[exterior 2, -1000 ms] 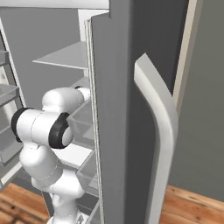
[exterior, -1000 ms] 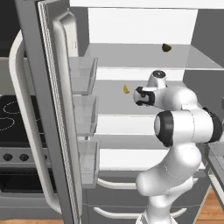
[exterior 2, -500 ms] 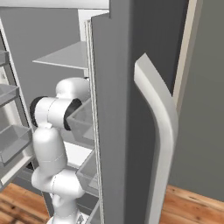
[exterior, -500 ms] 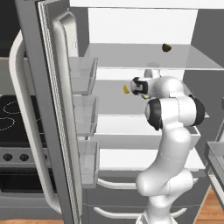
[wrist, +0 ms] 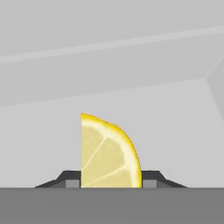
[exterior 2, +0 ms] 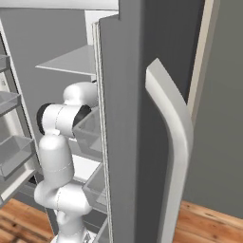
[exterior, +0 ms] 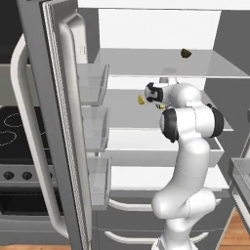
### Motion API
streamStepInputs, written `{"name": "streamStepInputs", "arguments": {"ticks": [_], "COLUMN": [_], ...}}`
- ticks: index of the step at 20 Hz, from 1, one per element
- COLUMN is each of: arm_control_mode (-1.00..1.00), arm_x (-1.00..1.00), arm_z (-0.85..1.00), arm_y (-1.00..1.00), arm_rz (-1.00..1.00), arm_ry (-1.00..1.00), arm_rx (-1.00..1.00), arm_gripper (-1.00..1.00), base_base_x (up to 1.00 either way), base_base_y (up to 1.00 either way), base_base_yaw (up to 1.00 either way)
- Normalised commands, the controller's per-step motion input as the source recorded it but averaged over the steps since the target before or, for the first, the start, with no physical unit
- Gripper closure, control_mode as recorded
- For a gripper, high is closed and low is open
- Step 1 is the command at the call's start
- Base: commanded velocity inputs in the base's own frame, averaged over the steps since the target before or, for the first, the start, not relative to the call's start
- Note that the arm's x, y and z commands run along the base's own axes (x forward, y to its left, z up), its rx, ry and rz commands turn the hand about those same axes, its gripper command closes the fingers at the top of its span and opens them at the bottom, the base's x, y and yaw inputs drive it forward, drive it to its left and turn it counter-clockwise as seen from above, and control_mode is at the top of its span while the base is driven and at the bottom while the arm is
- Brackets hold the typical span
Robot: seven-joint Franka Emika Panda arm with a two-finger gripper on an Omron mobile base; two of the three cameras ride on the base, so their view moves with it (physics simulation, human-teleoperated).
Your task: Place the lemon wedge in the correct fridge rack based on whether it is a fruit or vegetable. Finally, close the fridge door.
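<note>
Since the arm has swung inward over the last second, your gripper (exterior: 148,96) now reaches deeper into the fridge, over the fridge rack (exterior: 122,110), with the lemon wedge (exterior: 141,100) carried along at its tip. You have the wedge clenched between the fingers: the hand view shows the yellow slice (wrist: 109,153) standing upright between the two dark fingertips (wrist: 70,179), with pale shelf surface beyond it. That puts you, by my judgement, late in the carry, with release onto this lower shelf and closing the fridge door (exterior: 58,136) not yet done. A dark brown lump (exterior: 185,53) sits on the shelf above the rack, toward the back. How high the wedge hangs above the rack is hard to judge. From the right base view, the other door leaf (exterior 2: 142,133) blocks most of the interior.
</note>
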Motion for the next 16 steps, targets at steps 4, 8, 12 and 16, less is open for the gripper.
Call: {"name": "streamStepInputs", "arguments": {"ticks": [4,8,12,16], "arm_control_mode": [-1.00,-1.00,-1.00,-1.00], "arm_x": [-0.06,-0.16,-0.32,-0.53], "arm_z": [-0.46,-0.34,-0.20,-0.15], "arm_y": [0.00,0.00,0.00,0.00], "arm_rz": [0.01,0.00,0.00,0.00], "arm_ry": [0.00,0.00,0.00,0.00], "arm_rx": [0.00,0.00,0.00,0.00], "arm_gripper": [-1.00,-1.00,-1.00,-1.00], "base_base_x": [0.00,0.00,0.00,0.00], "base_base_y": [0.00,0.00,0.00,0.00], "base_base_yaw": [0.00,0.00,0.00,0.00]}}
